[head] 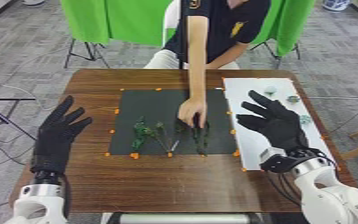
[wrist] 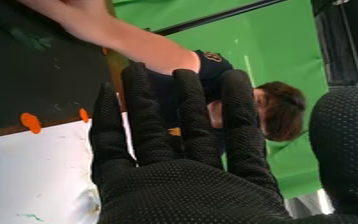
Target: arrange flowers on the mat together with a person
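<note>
With fingers [head: 63, 108] loose and empty, hold left hand [head: 55, 135] clear of green stems [head: 140, 131] on the mat [head: 147, 101], yield to person's hand [head: 191, 110] (no crowding), then ease more open right hand [head: 280, 128] to 1 pale bloom [head: 305, 119] on the white sheet [head: 240, 89].
</note>
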### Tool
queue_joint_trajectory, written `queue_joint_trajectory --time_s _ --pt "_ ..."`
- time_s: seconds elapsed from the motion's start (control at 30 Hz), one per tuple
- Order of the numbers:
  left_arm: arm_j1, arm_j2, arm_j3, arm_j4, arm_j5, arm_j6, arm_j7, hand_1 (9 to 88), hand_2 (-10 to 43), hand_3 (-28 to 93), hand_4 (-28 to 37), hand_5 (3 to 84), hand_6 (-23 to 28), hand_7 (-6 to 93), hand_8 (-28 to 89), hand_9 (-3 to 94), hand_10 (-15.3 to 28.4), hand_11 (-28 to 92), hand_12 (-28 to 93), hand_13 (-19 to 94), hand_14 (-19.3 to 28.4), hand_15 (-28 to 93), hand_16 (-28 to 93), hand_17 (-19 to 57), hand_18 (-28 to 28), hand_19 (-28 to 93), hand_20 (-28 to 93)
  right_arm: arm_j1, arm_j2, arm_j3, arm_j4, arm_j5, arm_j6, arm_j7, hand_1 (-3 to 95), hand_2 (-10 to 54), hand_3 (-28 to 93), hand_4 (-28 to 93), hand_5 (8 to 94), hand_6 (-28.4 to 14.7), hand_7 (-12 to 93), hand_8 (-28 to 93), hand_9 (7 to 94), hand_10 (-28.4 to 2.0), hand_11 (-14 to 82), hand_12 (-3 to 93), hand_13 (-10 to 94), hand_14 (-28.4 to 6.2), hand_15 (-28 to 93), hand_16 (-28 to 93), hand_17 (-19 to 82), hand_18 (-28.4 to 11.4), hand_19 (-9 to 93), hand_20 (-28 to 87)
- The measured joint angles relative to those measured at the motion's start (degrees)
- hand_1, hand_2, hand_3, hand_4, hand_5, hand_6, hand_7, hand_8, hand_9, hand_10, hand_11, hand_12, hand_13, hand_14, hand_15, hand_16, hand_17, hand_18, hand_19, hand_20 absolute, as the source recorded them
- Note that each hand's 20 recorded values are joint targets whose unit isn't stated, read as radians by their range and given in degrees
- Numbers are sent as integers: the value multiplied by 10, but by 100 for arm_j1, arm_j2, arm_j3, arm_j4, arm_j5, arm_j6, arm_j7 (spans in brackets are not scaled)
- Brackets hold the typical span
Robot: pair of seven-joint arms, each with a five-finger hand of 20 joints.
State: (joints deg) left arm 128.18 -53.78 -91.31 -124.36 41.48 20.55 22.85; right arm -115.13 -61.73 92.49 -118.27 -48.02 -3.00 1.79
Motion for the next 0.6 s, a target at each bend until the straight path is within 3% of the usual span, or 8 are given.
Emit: queue_joint_trajectory --time_s 0.2,0.33,0.43,0.6 --pt "9 0 -13 -3 0 0 -12 247 38 820 -237 333 35 124 -98 337 159 190 96 269 244 423 -52 -97 223 434 134 -5 2 -4 -4 -29 6 1 134 104 781 -283 407 45 136 -123 439 -114 53 132 366 -187 225 202 39 -220 477 208" --pt "11 -15 -29 -5 16 -3 -70 247 37 821 -236 333 35 125 -99 337 159 191 96 269 243 424 -52 -97 223 434 133 -37 13 10 -25 -91 60 4 141 92 794 -282 405 41 138 -123 410 -139 71 152 348 -182 280 203 50 -227 529 235" --pt "17 -16 -29 -7 17 -3 -72 248 38 819 -237 333 36 124 -99 337 159 191 96 269 244 424 -52 -97 223 434 133 -37 16 73 -36 -290 64 76 165 73 796 -282 408 36 146 -123 397 -147 101 158 347 -177 390 165 74 -234 582 259" --pt "40 -7 -28 -15 15 3 -58 247 37 820 -237 332 36 125 -99 337 158 191 96 269 244 425 -53 -96 223 436 134 32 125 142 -122 -1189 417 355 228 33 791 -262 438 24 179 -135 455 -161 210 161 442 -169 581 119 147 -249 685 294"
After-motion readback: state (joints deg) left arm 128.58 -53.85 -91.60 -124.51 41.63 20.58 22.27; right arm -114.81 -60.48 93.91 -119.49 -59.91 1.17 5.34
